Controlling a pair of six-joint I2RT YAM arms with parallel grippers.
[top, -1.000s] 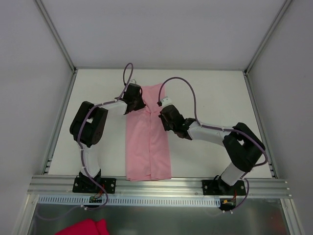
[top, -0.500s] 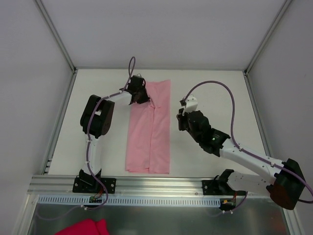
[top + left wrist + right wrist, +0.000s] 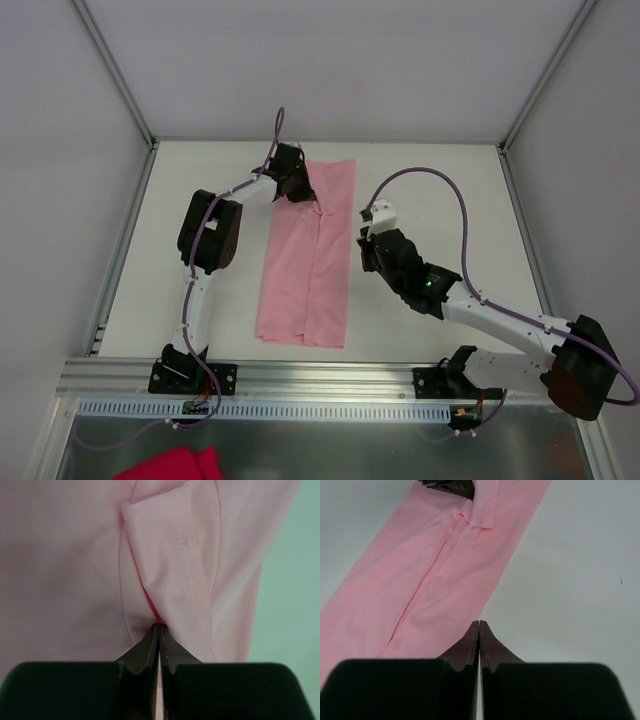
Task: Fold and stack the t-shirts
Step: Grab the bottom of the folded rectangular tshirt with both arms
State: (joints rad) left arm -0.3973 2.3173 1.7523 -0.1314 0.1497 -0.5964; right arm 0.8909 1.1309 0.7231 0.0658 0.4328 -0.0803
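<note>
1. While the left gripper pinches a fold of the t-shirt, a long strip mid-frame overhead, lift only gently.
2. The right gripper, closed and empty beside the strip's right edge, should open before gripping.

Bright, even, diffuse light fills the overhead and right wrist views, the left wrist view is dim, and the overhead view is sharp. Shadows around the t-shirt are faint and soft-edged. In the left wrist view the table right of the t-shirt takes a greenish cast.

One t-shirt; one magenta cloth; two hands.
</note>
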